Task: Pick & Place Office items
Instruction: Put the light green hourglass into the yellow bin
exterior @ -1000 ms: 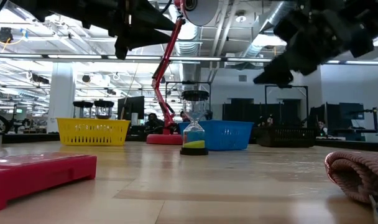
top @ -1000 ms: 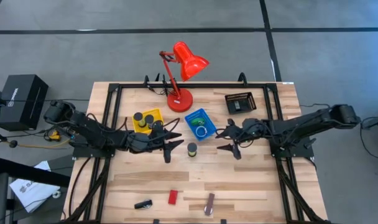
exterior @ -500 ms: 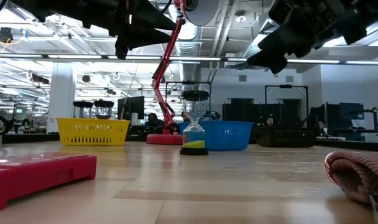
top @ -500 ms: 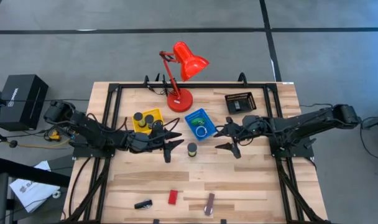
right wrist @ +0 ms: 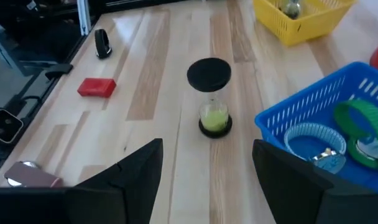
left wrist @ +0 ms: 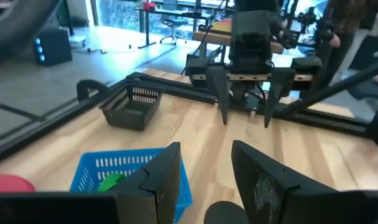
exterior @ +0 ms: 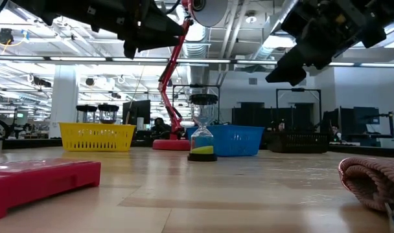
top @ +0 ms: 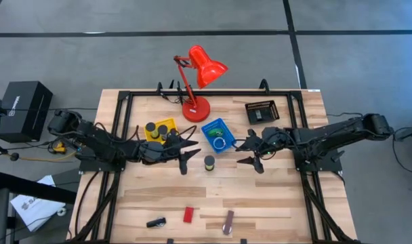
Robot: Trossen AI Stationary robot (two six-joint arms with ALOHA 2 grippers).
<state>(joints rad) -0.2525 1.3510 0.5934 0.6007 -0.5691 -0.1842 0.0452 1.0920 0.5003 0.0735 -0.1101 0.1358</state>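
Spanning grey floor: pale plank table (top: 274, 196), red desk lamp (top: 199, 74) at back.
Left gripper (top: 186, 150) edged back, right gripper (top: 250, 152) barely shifted; both spread, empty.

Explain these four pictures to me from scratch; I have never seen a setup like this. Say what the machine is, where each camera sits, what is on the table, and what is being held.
This is a two-armed robot at a wooden table. One picture looks straight down, one looks level across the tabletop, and two come from cameras on the wrists.

From above, the left end effector and the right end effector hover on either side of a small hourglass. Both are open and hold nothing.

Behind the hourglass sit a yellow tray, a blue tray with a green piece and a silvery ring inside, and a black tray. A red desk lamp stands at the back.

Near the front edge lie a black piece, a red block and a brown-silver bar.
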